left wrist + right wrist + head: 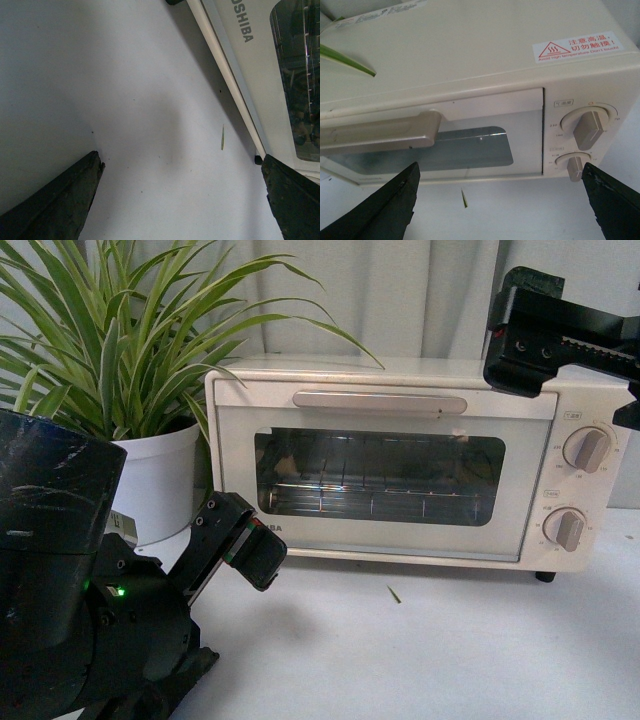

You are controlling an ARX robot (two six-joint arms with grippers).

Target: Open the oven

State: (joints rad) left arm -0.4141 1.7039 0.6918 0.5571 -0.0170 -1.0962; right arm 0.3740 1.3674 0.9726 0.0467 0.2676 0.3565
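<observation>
The cream-white boxy toaster oven [400,470] stands on the white tabletop [420,660], its back toward a grey curtain, just beside a striped green plant in a white pot [160,480]. Its glass-windowed door [380,480] is shut flush with the body. The long champagne-coloured bar handle [380,400] runs along the door's top edge, and the two round knobs [588,448] sit to the side of the door. The left pincer [181,160] hangs low near the oven's lower front corner, its fingers spread wide with only bare tabletop between them. The right pincer [500,167] hovers above and in front of the knob end, equally wide and empty, with the handle's end in its sights. The oven looks rigid but fairly light, and on its small feet it may well slide forward on the smooth surface if tugged hard. The handle seems smooth and stiff, so a firm closure near its middle should hold best. The door probably hinges at the bottom, calling for a pull outward and down while keeping off the glass pane.
</observation>
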